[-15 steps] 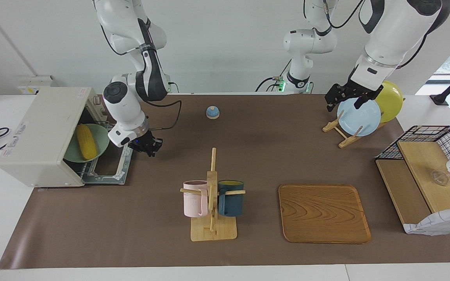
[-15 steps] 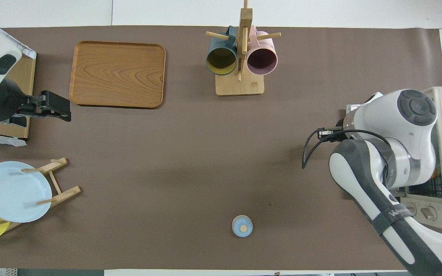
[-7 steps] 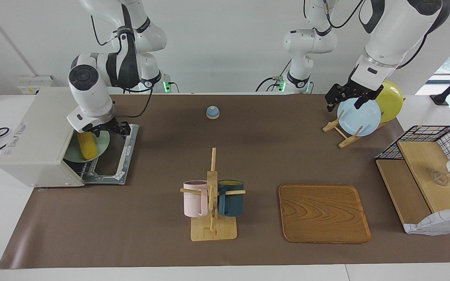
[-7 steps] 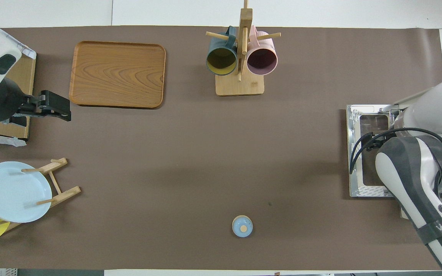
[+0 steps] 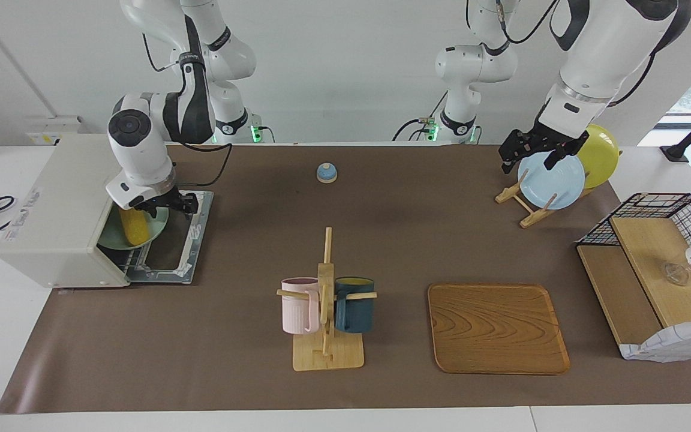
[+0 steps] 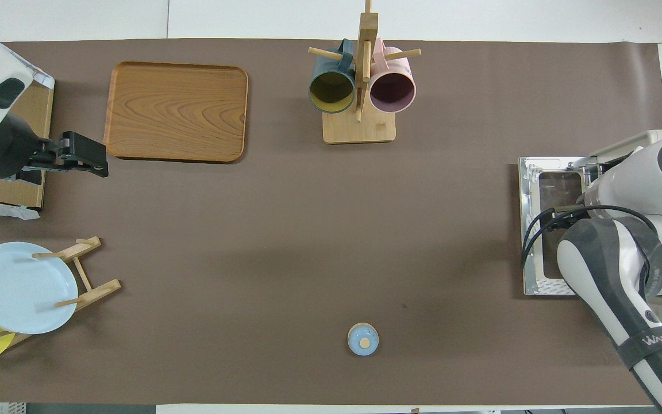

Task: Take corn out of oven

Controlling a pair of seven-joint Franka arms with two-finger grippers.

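The off-white oven (image 5: 51,210) stands at the right arm's end of the table, with its door (image 5: 171,252) folded down flat. Inside it, the yellow corn (image 5: 132,227) lies on a green plate (image 5: 155,223). My right gripper (image 5: 165,209) hangs at the oven's mouth, just over the end of the corn nearer the robots. Its fingers stand apart, and I cannot tell whether they touch the corn. In the overhead view the right arm (image 6: 624,253) hides the corn and this gripper. My left gripper (image 5: 531,155) waits open and holds nothing, up between the shelf and the wooden tray.
A mug rack (image 5: 326,336) with a pink mug and a blue mug stands mid-table, beside a wooden tray (image 5: 497,327). A small blue knob (image 5: 326,173) lies nearer the robots. Blue and yellow plates lean in the plate rack. A black wire basket shelf (image 5: 663,207) stands beside it.
My right gripper swung from beside the open door to the oven's mouth, opened, and has since sunk slightly towards the corn's end. The corn has not moved. The left arm has barely shifted.
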